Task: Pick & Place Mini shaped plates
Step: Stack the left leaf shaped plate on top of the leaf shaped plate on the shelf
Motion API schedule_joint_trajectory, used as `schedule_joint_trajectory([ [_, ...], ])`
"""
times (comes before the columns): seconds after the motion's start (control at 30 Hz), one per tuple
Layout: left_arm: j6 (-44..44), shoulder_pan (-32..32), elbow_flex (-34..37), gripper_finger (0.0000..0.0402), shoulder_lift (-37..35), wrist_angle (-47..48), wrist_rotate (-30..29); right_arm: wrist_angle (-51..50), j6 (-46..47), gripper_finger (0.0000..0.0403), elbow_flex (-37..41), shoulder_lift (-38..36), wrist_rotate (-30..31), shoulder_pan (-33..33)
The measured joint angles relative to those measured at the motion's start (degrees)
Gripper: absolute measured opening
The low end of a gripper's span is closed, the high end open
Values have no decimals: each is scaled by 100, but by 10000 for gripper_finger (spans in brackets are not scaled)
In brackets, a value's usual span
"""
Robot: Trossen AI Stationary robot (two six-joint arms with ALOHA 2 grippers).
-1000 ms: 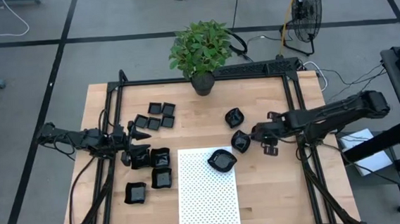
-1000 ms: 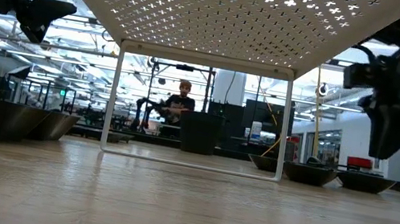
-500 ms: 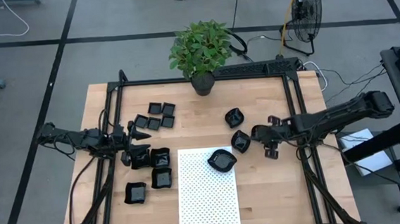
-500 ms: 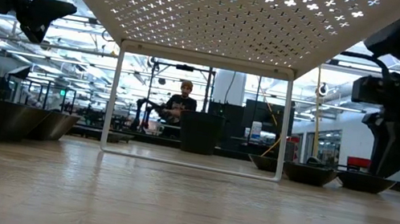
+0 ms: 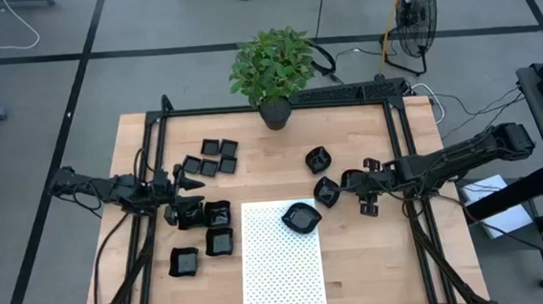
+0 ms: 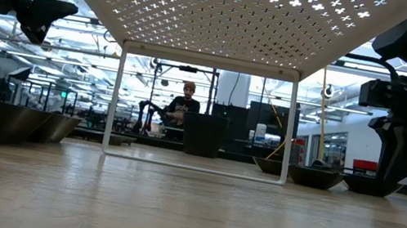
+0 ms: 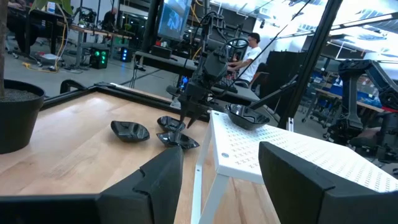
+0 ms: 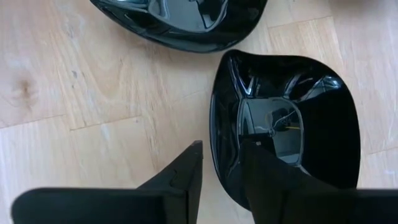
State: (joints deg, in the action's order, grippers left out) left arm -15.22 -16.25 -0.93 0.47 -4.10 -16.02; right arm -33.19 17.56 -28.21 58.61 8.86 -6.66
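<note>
Several glossy black mini shaped plates lie on the wooden table. Three sit right of centre [image 5: 317, 158] [image 5: 327, 193], one rests on the white dotted mat [image 5: 301, 217], and the others cluster at the left [image 5: 210, 156] [image 5: 205, 216]. My right gripper [image 5: 348, 180] slants down at the rightmost plate [image 8: 283, 124], open, its fingers astride that plate's rim. My left gripper [image 5: 193, 181] hovers level and open over the left cluster, with nothing between its fingers [image 7: 227, 180]. My right gripper straddles the plate's rim on the side toward the arm [image 8: 219, 146], one finger [image 8: 264, 168] over the hollow and the other [image 8: 189, 165] outside above the wood. It comes slanting down from the table's right. The plate lies flat on the table. I cannot tell whether a finger touches it.
The white dotted mat [image 5: 280, 266] is a raised perforated platform on legs at the table's near middle. A potted plant [image 5: 275, 113] stands at the far edge. A black frame [image 5: 400, 143] borders the table. Bare wood lies at the right front.
My right gripper has sunk toward the table and tipped further down onto the rightmost plate, then held still. The plates and my left arm have stayed in place.
</note>
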Motion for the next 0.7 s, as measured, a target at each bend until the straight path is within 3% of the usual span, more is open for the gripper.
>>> schedule_joint_trajectory([
  [0.7,0,-1,0,214,0,2,0,74,20,86,0,310,149,2],
])
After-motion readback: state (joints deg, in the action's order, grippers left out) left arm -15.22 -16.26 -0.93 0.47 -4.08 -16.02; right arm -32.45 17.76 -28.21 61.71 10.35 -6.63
